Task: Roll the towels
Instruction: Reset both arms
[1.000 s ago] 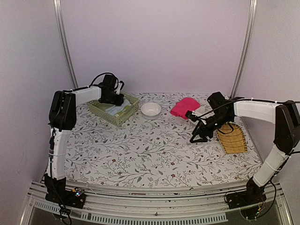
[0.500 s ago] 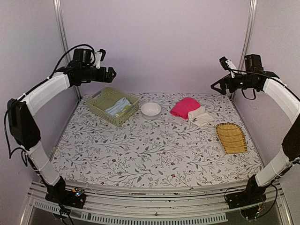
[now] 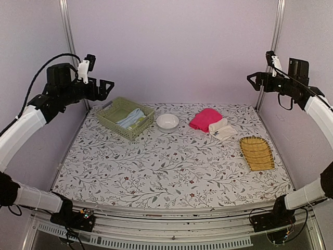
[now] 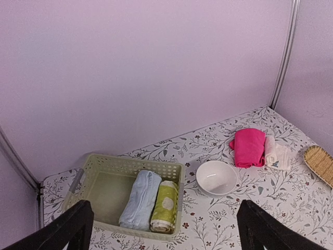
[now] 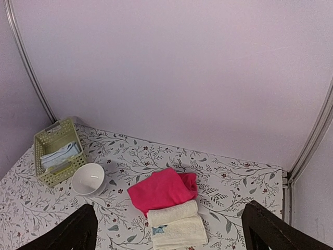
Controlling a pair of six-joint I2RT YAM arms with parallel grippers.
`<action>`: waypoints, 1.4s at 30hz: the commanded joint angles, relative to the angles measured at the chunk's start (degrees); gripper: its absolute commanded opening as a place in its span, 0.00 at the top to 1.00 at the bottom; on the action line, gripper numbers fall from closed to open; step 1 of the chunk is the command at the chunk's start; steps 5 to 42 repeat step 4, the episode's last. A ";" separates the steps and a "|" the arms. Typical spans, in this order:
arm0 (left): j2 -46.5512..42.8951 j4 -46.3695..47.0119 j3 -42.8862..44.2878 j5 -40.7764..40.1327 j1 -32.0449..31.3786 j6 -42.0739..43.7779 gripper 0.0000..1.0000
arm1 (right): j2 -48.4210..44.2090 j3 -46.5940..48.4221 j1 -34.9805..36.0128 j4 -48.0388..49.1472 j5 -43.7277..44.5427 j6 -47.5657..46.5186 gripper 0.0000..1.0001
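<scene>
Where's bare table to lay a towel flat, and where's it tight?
Free: the whole near half of the table, in front of the basket and bowl and left of the woven tray. Tight: the back row, especially back right, where the pink towel, cream towels and tray sit close together.

**Top external:** fixed, high above the near edge, facing the far wall and tilted down. It stands well back, with the whole surface in frame.

**Left wrist:** carried on the raised left arm, high at the far left, facing down and to the right. It takes in the far band of the scene from the basket to the tray.

**Right wrist:** carried on the raised right arm, high at the far right, facing down and to the left over the same far band.

**Shared by all three views:** the basket, the white bowl and the pink towel.
</scene>
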 commanded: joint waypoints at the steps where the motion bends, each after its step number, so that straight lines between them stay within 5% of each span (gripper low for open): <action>1: -3.46 6.11 -5.32 -1.26 -0.29 1.81 0.02 | -1.26 -3.32 0.11 4.83 3.04 4.65 0.01; 42: -4.65 7.92 -7.51 -3.76 -0.17 1.81 0.01 | -2.06 -4.42 0.12 5.31 2.15 4.24 0.01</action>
